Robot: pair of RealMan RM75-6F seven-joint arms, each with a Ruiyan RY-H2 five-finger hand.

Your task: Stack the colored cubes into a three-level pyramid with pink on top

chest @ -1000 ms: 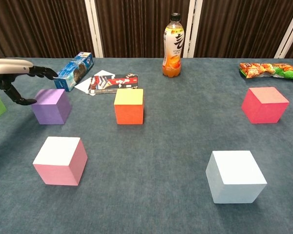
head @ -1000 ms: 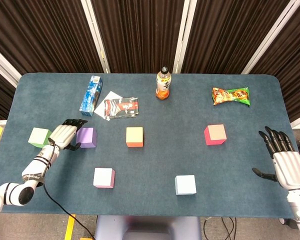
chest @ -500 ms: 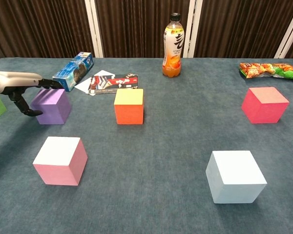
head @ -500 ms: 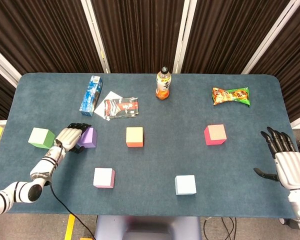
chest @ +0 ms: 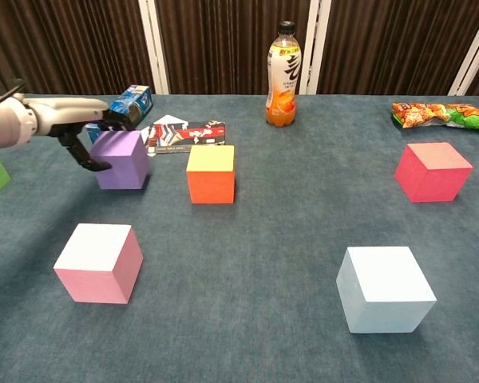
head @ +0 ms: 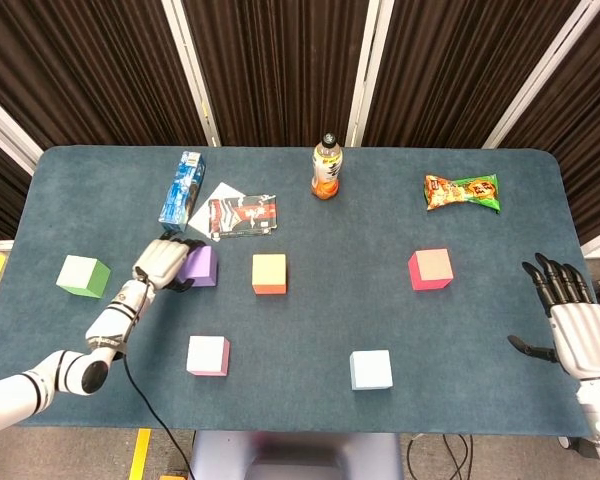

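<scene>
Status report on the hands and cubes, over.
Left hand grips purple cube. Right hand open, idle. Nothing stacked; orange cube sits just beside it.

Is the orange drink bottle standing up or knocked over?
Standing up. The bottle stands on its base on the table, cap on top.

Orange drink bottle (head: 326, 168) upright at table's back, blue box (head: 181, 188) beside flat packet (head: 243, 215), snack bag (head: 462, 192) right

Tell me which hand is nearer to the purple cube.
Left. The left hand is right against the purple cube, fingers on its left side. The right hand hangs open at the table's far right edge, beyond the red cube.
</scene>
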